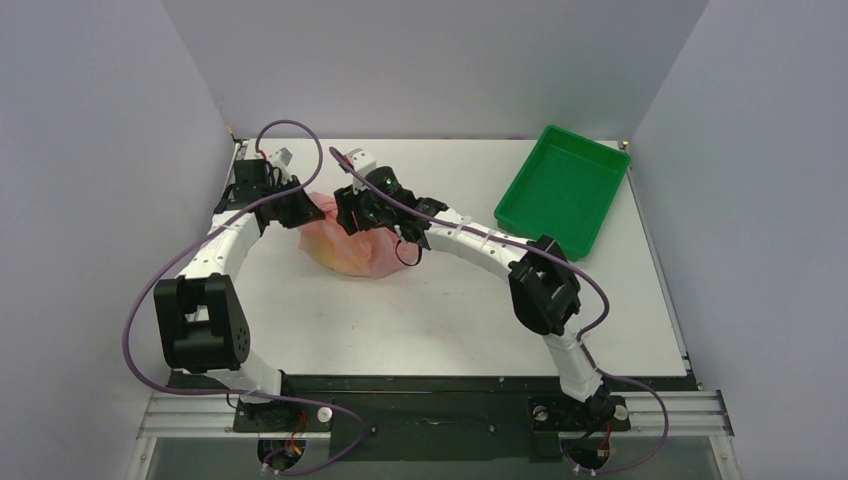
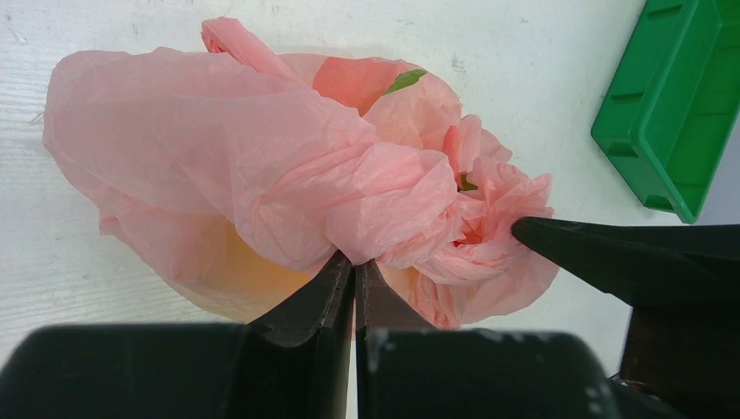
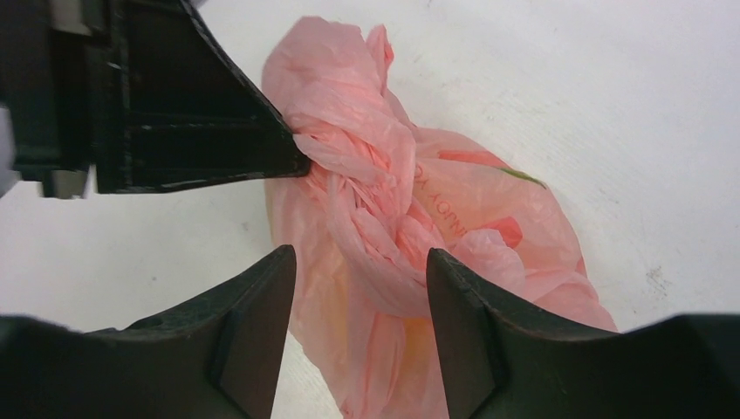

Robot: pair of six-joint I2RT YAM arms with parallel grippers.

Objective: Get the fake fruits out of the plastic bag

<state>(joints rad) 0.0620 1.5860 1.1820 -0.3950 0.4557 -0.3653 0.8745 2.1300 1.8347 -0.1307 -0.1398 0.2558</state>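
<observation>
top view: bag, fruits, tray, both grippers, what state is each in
plastic bag, crumpled, top bunched together, lying on the table
fake fruits, inside the bag, only a yellow patch shows through
green tray, upright, empty, apart from the bag
left gripper, shut on a bag fold
right gripper, open, astride the bunched folds

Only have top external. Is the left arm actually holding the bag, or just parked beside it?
Observer: Holding. The left wrist view shows the left gripper with its jaws shut on a fold of the plastic bag.
Operator: Right side?
Observer: The right gripper is open, jaws either side of the bag's twisted neck.
Operator: Fruit visible?
Observer: Only a yellow shape through the film; the bag mouth is bunched closed.
</observation>
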